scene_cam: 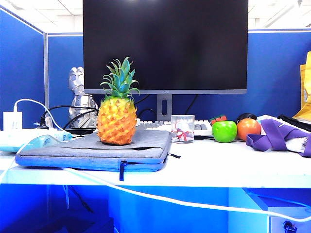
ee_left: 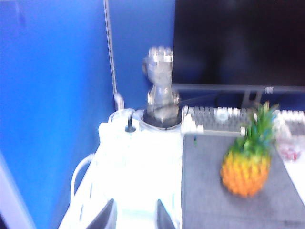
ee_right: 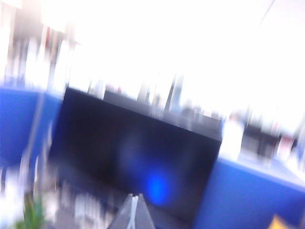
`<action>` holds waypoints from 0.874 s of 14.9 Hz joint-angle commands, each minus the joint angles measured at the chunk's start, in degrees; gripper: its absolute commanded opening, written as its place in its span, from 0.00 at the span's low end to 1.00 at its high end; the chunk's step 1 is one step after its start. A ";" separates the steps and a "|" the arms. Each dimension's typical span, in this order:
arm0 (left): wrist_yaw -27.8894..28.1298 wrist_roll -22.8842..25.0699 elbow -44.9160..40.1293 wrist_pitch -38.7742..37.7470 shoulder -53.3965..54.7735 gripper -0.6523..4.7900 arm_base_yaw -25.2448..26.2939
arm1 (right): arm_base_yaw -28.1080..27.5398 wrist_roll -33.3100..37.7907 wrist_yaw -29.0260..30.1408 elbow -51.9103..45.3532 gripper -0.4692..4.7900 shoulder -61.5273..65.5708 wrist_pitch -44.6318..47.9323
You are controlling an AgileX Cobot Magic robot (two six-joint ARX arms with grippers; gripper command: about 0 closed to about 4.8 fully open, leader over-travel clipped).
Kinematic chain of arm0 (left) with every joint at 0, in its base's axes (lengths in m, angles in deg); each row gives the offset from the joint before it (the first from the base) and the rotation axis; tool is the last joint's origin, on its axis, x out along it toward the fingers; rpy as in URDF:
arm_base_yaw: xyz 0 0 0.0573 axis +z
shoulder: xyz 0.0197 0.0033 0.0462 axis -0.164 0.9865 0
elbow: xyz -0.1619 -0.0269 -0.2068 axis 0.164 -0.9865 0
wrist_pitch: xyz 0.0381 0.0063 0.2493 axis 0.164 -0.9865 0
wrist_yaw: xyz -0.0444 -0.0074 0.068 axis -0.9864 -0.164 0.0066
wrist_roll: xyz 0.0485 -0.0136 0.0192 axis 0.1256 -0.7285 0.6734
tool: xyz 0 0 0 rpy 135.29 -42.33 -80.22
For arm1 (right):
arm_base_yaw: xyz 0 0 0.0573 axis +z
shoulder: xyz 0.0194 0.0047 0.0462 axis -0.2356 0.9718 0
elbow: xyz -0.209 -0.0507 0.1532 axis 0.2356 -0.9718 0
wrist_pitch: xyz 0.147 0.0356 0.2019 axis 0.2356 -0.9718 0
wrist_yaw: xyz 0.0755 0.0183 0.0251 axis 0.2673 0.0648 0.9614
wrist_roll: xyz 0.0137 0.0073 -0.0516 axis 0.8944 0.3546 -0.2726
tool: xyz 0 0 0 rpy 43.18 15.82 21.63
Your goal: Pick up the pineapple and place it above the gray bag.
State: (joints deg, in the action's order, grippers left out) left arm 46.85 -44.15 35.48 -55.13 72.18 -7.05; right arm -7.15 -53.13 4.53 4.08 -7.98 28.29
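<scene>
On the gray bag (scene_cam: 95, 148), toward its rear middle, the pineapple (scene_cam: 116, 121) stands upright, crown pointing straight up, so its long axis is vertical; the bag lies along the tabletop's left front edge. By the look of it the placing is already done. Neither arm shows in the exterior view. In the left wrist view, the left gripper (ee_left: 132, 214) hangs over the white things beside the bag's left edge, fingertips a narrow gap apart, holding nothing, nearer the fruit. The right gripper (ee_right: 134, 210) is raised toward the monitor (scene_cam: 165, 46), its tips pressed together, empty.
</scene>
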 commanded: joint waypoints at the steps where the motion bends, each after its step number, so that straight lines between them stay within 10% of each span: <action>1: 0.20 -2.75 -9.60 2.47 -8.07 0.33 0.00 | 0.09 5.70 0.00 -26.34 0.08 -12.74 8.57; 6: -0.70 -10.49 -28.70 16.61 -19.63 0.33 0.00 | 0.37 21.31 2.34 -65.66 0.08 -22.82 38.40; 13: -0.70 -9.16 -35.10 18.08 -19.63 0.33 0.00 | 0.00 19.23 -2.14 -76.35 0.08 -22.82 39.06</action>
State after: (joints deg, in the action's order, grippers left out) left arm 46.81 -53.66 0.38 -37.47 52.51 -7.07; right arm -7.21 -33.72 2.85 -71.90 -30.71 66.56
